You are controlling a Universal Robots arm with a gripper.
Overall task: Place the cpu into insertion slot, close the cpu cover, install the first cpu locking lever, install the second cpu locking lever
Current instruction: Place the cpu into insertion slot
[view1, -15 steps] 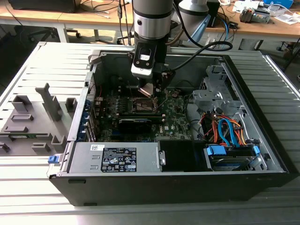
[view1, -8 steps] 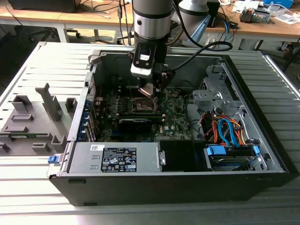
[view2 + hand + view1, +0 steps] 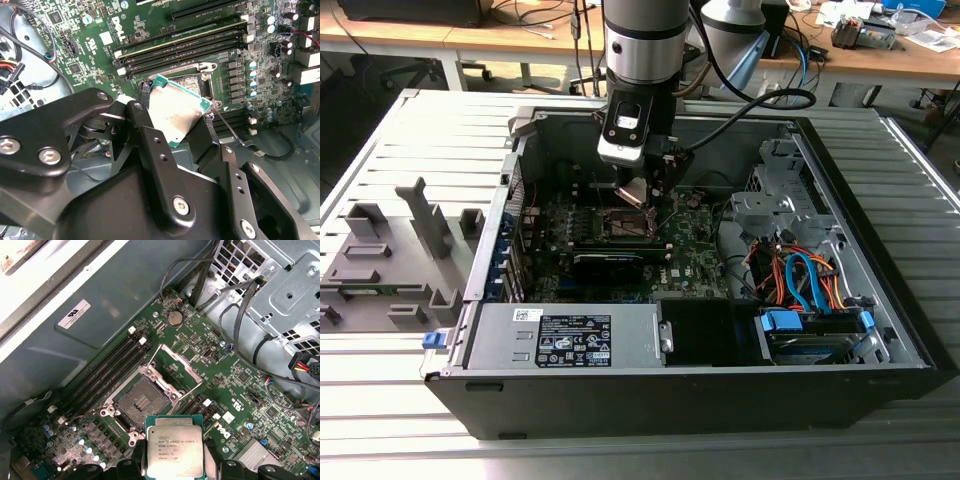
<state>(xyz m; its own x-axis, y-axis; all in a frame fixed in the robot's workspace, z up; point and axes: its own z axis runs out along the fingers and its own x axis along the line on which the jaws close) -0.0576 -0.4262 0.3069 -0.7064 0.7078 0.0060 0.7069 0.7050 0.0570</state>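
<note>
We grip the small, flat, silver-topped square cpu (image 3: 174, 452) between closed black fingers (image 3: 150, 150), held in the air near the square black insertion slot (image 3: 140, 402), which lies empty. The thin silver metal cpu cover (image 3: 182, 364) stands open, so we judge that every step is yet to do.

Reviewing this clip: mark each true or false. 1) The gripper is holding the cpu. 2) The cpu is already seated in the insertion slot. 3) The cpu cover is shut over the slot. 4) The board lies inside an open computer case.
1) True. The gripper is shut on the cpu, its fingers at the chip's edges.
2) False. The insertion slot is bare, its dark centre showing, and the cpu is held clear of the board.
3) False. The cpu cover is swung open and stands up beside the slot.
4) True. The green board lies in the computer case, whose side is open.
</note>
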